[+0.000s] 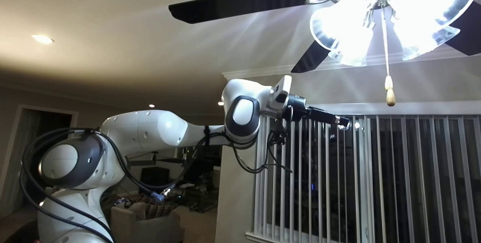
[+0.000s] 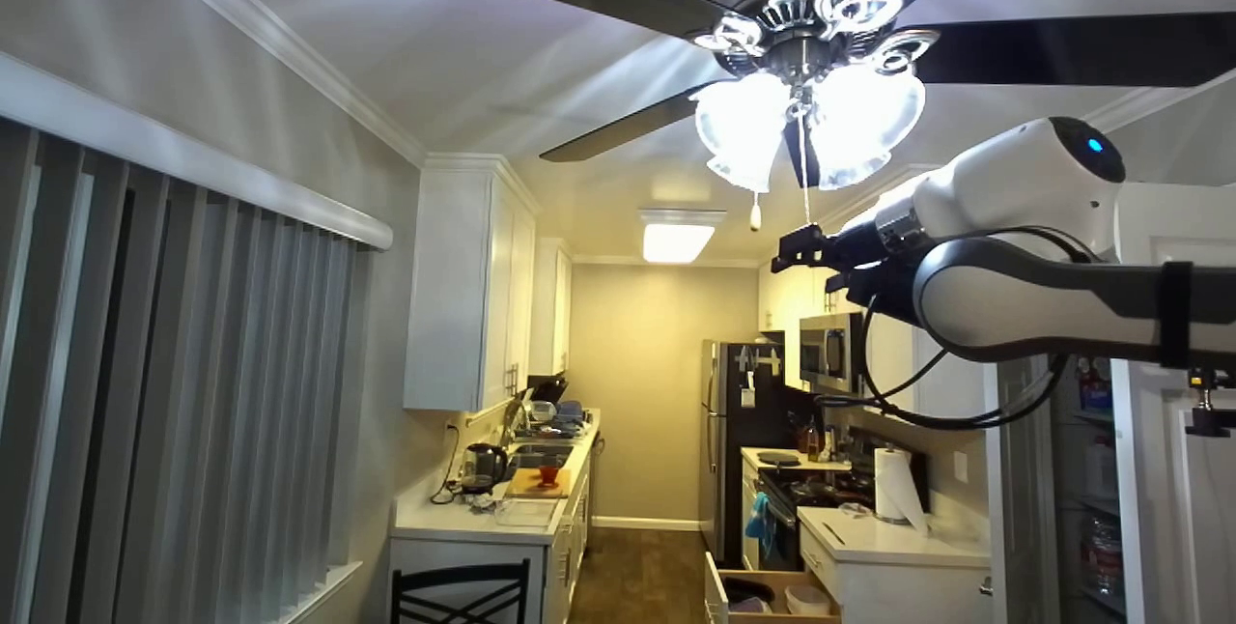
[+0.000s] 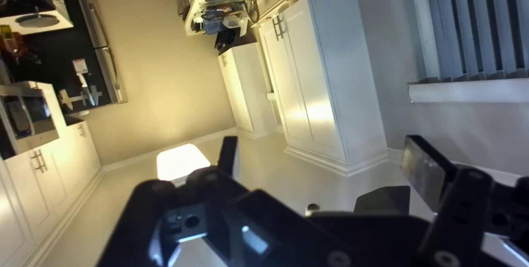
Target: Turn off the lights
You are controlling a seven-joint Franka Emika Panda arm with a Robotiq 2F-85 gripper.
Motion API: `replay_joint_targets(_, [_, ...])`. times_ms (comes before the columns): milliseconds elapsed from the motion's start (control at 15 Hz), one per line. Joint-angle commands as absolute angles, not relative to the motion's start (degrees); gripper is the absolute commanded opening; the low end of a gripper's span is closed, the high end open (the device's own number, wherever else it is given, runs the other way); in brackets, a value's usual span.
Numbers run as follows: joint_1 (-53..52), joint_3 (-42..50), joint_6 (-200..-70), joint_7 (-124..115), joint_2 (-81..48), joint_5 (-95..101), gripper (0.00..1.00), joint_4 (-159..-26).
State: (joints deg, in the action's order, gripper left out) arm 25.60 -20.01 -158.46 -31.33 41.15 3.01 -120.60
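Note:
The lights [image 1: 347, 28] are a cluster of frosted glass shades glowing bright white under a dark-bladed ceiling fan. They also glow in an exterior view [image 2: 864, 117]. A thin pull chain [image 1: 385, 43] hangs from them to a wooden knob [image 1: 391, 97], with a second pale knob just above it. One knob [image 2: 755, 216] also hangs free in an exterior view, and another chain [image 2: 804, 170] there runs down behind my gripper [image 2: 809, 267], hiding its end. My gripper [image 1: 342, 121] is left of and lower than the knobs, apart from them. The wrist view shows its fingers [image 3: 324, 147] wide apart and empty.
Dark fan blades [image 1: 248, 2] spread close above the arm. Window blinds [image 1: 323, 183] stand behind the gripper. White cabinets [image 2: 463, 286] and a lit ceiling panel [image 2: 679, 240] are farther back. A small pale stub [image 3: 313, 208] shows behind the gripper base; I cannot tell what it is.

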Motion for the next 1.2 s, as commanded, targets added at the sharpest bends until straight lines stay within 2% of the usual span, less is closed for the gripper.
replay_joint_targets(0, [34.6,-24.2,-156.5,-37.5,37.5,7.7,1.0,-112.8])
replay_joint_targets(333, [42.3,-31.2,-151.6,-41.7,30.8,15.1,1.0,-101.1])
replay_joint_targets(600, [44.4,-34.3,-146.3,-45.7,26.0,21.7,1.0,-94.8])
replay_joint_targets(1133, [36.8,-28.5,-139.1,-46.7,17.3,29.7,1.0,-89.0])
